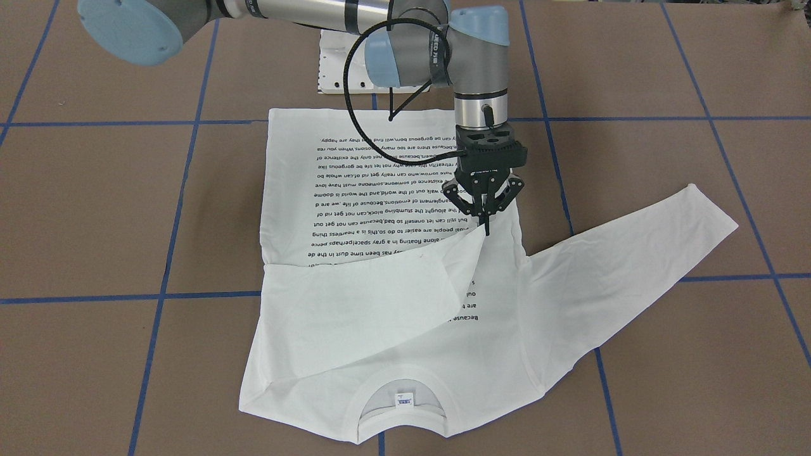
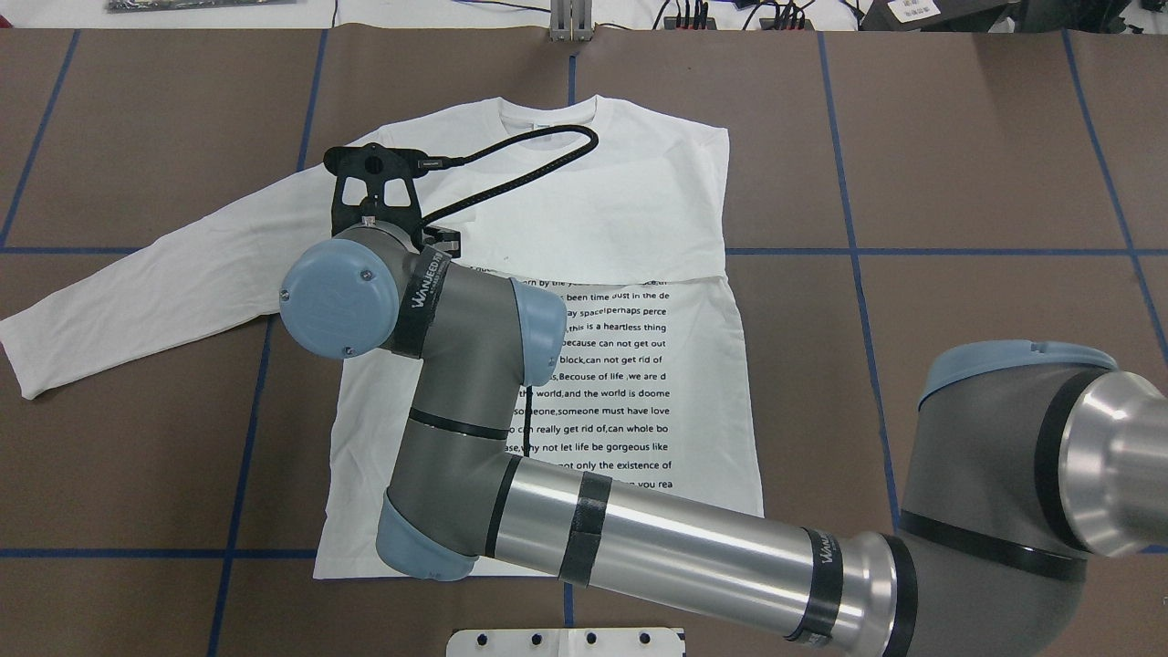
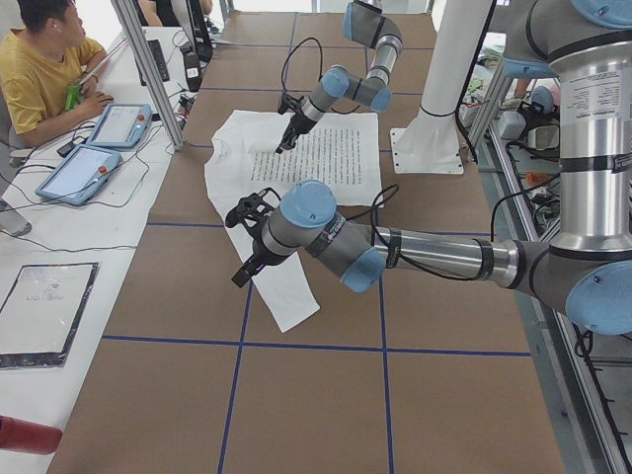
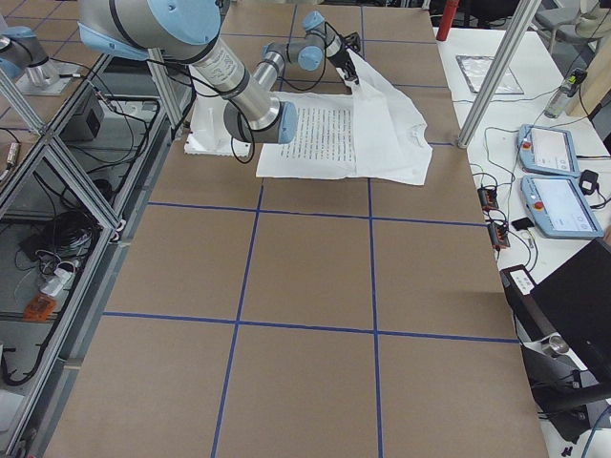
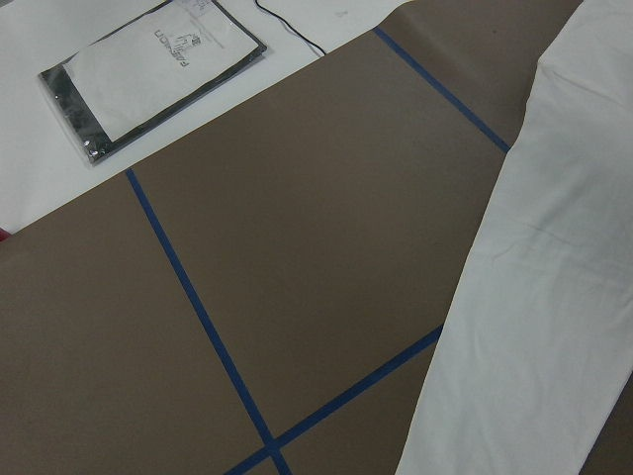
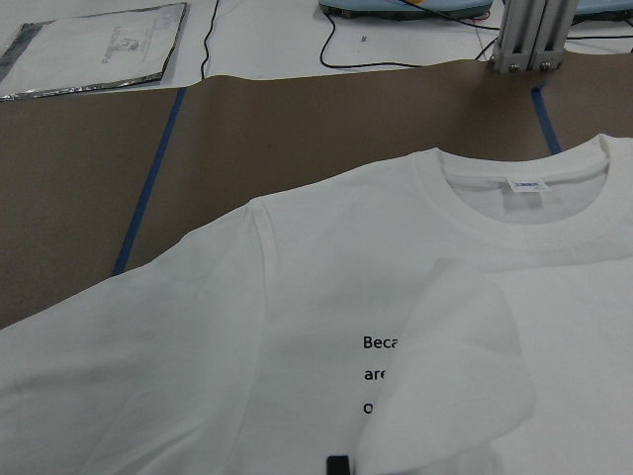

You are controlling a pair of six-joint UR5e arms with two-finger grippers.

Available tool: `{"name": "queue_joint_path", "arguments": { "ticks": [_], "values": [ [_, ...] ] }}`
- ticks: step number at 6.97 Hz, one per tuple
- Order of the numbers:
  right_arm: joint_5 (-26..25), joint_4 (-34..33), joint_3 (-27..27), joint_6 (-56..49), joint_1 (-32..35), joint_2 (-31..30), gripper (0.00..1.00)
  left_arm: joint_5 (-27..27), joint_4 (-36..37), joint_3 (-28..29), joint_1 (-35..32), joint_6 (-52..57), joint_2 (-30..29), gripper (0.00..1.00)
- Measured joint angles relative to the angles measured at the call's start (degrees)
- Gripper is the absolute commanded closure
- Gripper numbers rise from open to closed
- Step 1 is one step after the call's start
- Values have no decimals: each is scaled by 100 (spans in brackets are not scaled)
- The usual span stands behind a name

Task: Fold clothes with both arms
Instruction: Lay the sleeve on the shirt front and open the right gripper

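The white T-shirt (image 4: 387,143) lies flat on the far part of the brown, blue-taped surface (image 4: 305,286), text block (image 4: 320,134) up, collar end toward two tablets (image 4: 549,153) at the right edge. The near, large right arm (image 4: 234,86) slants down from the upper left to the shirt's hem side. That arm's gripper hangs over the shirt, by its far sleeve (image 4: 382,84).

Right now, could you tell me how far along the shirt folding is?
Done: the T-shirt lies flat, print up, one sleeve drawn across its chest. In hand: the right gripper pinches that sleeve's cuff. Left: the other sleeve lies spread out, and no lengthwise fold shows.
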Motion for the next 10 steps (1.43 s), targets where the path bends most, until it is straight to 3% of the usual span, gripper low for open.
{"name": "queue_joint_path", "arguments": {
  "ticks": [4,8,10],
  "values": [
    [159,-323,-3,300,199,117,1,-1,-2,22,5,-15,-13,0],
    [1107,-579,0,942,959,-537,1,8,-15,-27,19,-568,-154,0],
    [2006,-625,40,622,1581,-627,0,53,-397,-46,242,-1557,-427,0]
  ]
}}
